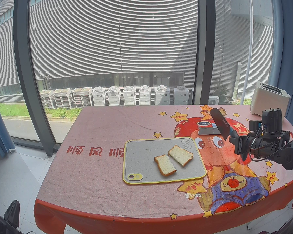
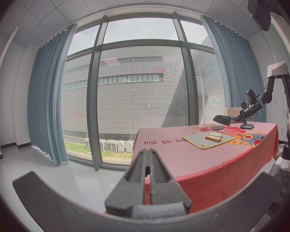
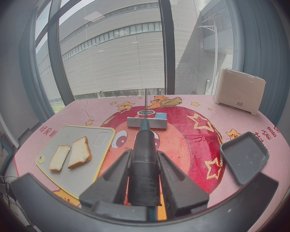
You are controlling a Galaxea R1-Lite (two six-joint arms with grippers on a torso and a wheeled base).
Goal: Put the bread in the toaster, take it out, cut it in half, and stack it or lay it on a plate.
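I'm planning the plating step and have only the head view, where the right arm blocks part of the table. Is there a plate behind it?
Observer: Yes, an empty grey plate lies there, nearer the robot than the toaster.
Operator: How is the knife held?
Observer: The right claw is shut on the handle of the knife, one finger on each side.
Operator: And the left claw?
Observer: The left claw is shut and empty.

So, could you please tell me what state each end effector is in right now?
Left end effector: closed, holding nothing.
Right end effector: closed on the knife.
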